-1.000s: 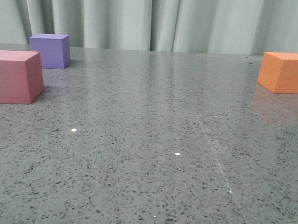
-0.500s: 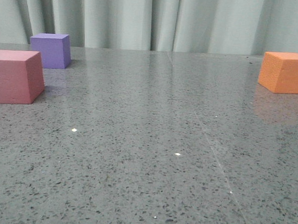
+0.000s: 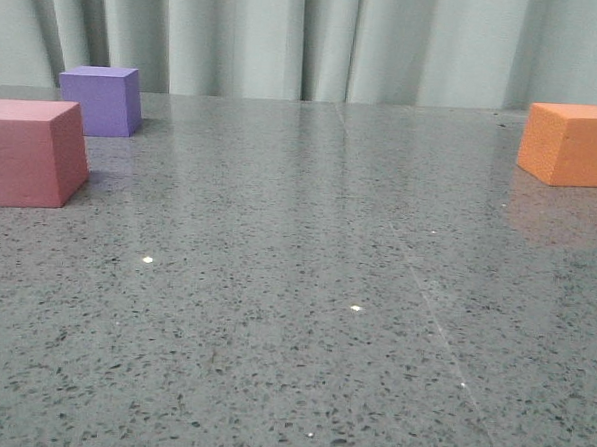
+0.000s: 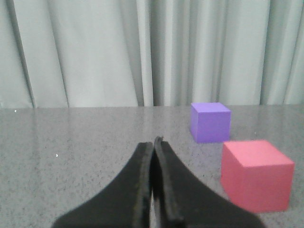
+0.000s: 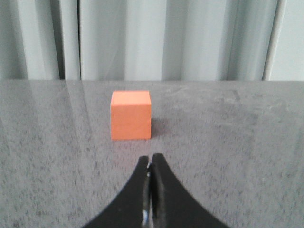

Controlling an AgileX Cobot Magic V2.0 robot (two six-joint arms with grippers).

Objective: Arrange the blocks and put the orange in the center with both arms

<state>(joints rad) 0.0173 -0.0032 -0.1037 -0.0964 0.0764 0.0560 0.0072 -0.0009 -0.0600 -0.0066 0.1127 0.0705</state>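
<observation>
Resting Apart: Three Foam Cubes on a Speckled Grey Table

Sitting at far left of the grey speckled stone table (image 3: 304, 314): matte pink foam cube (image 3: 30, 153), with matte purple foam cube (image 3: 102, 100) just behind, near pale curtain (image 3: 308, 39). Standing alone at far right, well apart: matte orange foam cube (image 3: 573, 144). Pressed together and holding nothing: black left gripper (image 4: 153, 142) and black right gripper (image 5: 150, 160), the latter pointed at the orange cube.

Three cubes out there: one pink (image 3: 30, 154), one purple (image 3: 102, 100), one orange (image 3: 573, 144). Two black hands, left (image 4: 153, 142) and right (image 5: 150, 166).
</observation>
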